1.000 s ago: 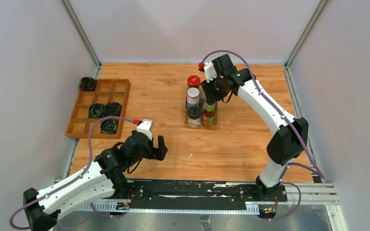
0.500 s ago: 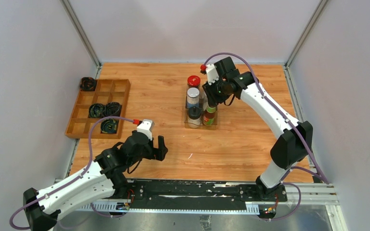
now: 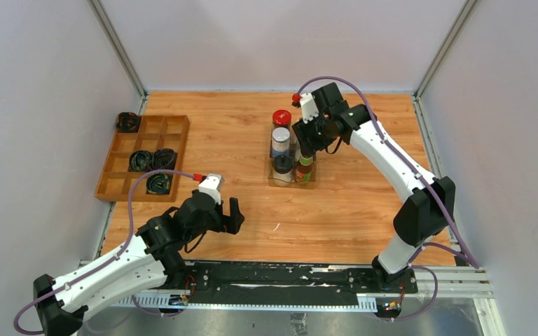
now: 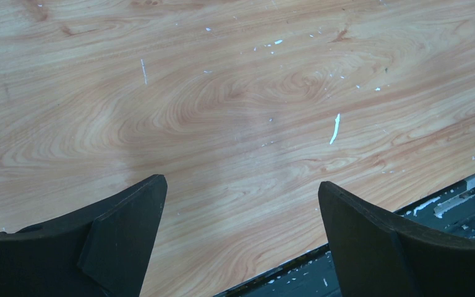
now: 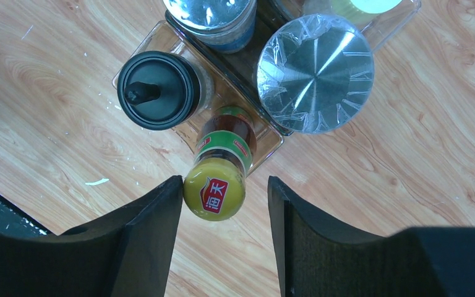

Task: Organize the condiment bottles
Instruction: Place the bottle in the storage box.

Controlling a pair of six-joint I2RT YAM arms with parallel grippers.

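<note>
the small brown sauce bottle with a yellow cap (image 5: 214, 189) stands upright, cap skyward, green-and-red label round its neck, in the near right corner of the clear plastic rack (image 5: 271, 141). the right end effector (image 5: 226, 185) straddles the cap, parted, not gripping it. the left end effector (image 4: 241, 185) gapes wide, holding nothing.

A robotics lab test cell: a wood-grain worktop (image 3: 252, 203) walled by plain grey panels (image 3: 49, 105) and metal posts (image 3: 115, 45), with two cabled arms (image 3: 385, 150) bolted to a black rail (image 3: 287, 276).
</note>
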